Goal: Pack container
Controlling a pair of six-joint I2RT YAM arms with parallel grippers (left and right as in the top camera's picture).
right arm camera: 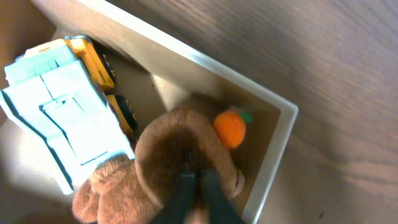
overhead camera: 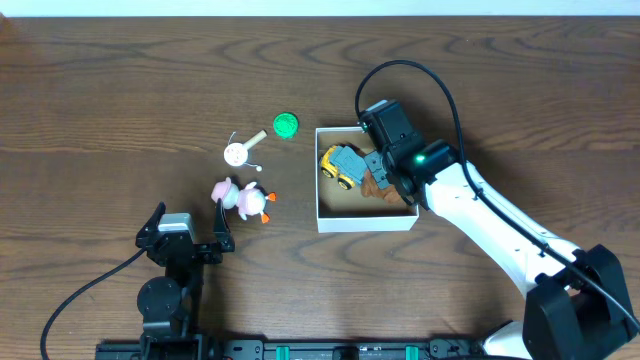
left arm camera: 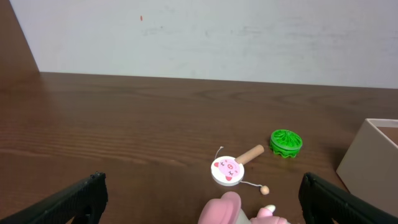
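In the container [overhead camera: 367, 222], a toy truck [overhead camera: 342, 165] blocks 10 o'clock; the brown plush [overhead camera: 378, 187], the closed right gripper [right arm camera: 196, 179] sunk into it, blocks 4. Bare floor seems left around 7. Outside, at its 9 o'clock, a pink toy [overhead camera: 240, 198], rattle drum [overhead camera: 238, 152] and green disc [overhead camera: 286, 125] crowd the table [overhead camera: 120, 100].

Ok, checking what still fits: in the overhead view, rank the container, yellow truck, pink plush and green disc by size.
1. container
2. yellow truck and pink plush: look about alike, not ranked
3. green disc
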